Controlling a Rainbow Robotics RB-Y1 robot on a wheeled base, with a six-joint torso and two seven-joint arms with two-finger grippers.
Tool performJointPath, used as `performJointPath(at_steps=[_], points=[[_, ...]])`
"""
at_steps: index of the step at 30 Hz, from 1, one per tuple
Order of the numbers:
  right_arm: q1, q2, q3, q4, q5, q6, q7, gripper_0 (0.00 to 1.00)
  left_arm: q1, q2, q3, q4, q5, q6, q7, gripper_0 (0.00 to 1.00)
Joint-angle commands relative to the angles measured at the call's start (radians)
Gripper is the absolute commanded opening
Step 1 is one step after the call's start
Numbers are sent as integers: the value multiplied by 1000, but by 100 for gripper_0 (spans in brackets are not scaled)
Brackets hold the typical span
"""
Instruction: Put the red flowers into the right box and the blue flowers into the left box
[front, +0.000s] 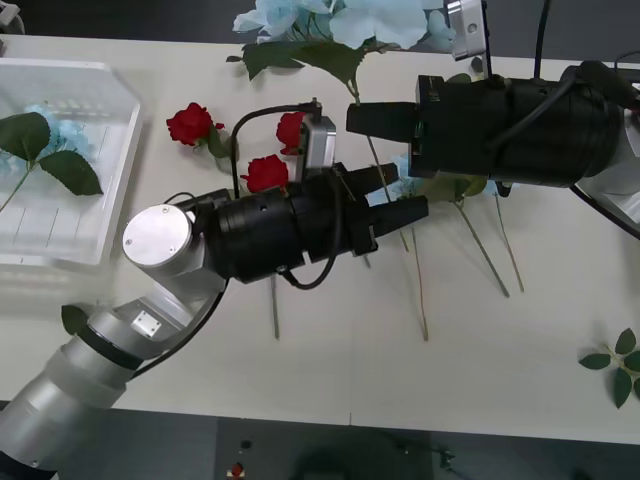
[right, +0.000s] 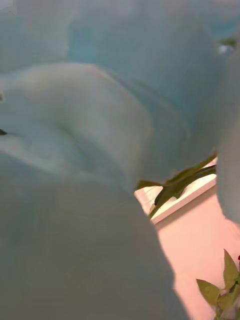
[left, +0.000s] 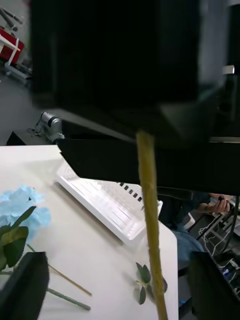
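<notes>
Now my left gripper (front: 396, 196) hovers mid-table with its black fingers (left: 24, 287) spread wide, a thin stem (left: 150, 220) running between them, ungripped. My right gripper (front: 362, 118) points in just beyond it; that one grips the stem. Red flowers (front: 192, 123) lie beside the left box (front: 95, 215), where one blue flower (front: 55, 130) lies. Another blue flower hangs in the air over the table's far edge.

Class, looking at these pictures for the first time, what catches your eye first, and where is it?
Two black arms meet over the table's middle: the left gripper open around a thin stem, the right gripper just above it. Red flowers lie beside them, a held blue flower hangs over the far edge, and the left box holds another blue cluster.
</notes>
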Motion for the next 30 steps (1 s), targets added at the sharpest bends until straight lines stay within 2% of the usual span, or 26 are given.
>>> performJointPath(at_steps=[1,2,3,13,14,15,17,18,19,24,30], points=[[-24,-15,-20,-22,-6,-1,-36,0,-18,-1,-25,-11,-3,2,-27,25],[-26,-15,-20,-22,-6,-1,-36,0,-18,-1,-26,-11,-3,0,-27,5],[-24,-15,-20,-21,-6,-1,-34,0,-18,-1,-26,-9,-3,0,-27,0],[-24,-16,-20,-22,-6,-1,-36,0,-16,0,-23,-1,-3,-6,-27,0],[-26,-18,-20,-22,-6,-1,-34,3,-16,0,-22,0,-2,-6,-27,0],[-24,-18,-20,-21,-6,-1,-34,11,-16,2,-22,0,1,-6,-27,0],[-24,-18,-20,-22,-6,-1,-33,69,-16,6,-22,-1,7,-9,-27,0],[-24,-18,-20,-22,-6,-1,-33,80,-16,10,-22,0,9,-9,-27,0],[-24,-18,-20,-21,-5,-1,-33,99,-16,14,-20,-1,15,-9,-27,0],[-24,-19,-20,-22,-6,-1,-34,100,-12,43,-9,-1,50,-9,-27,0],[-24,-19,-22,-22,-6,-1,-34,100,19,180,53,-12,199,2,-27,0]])
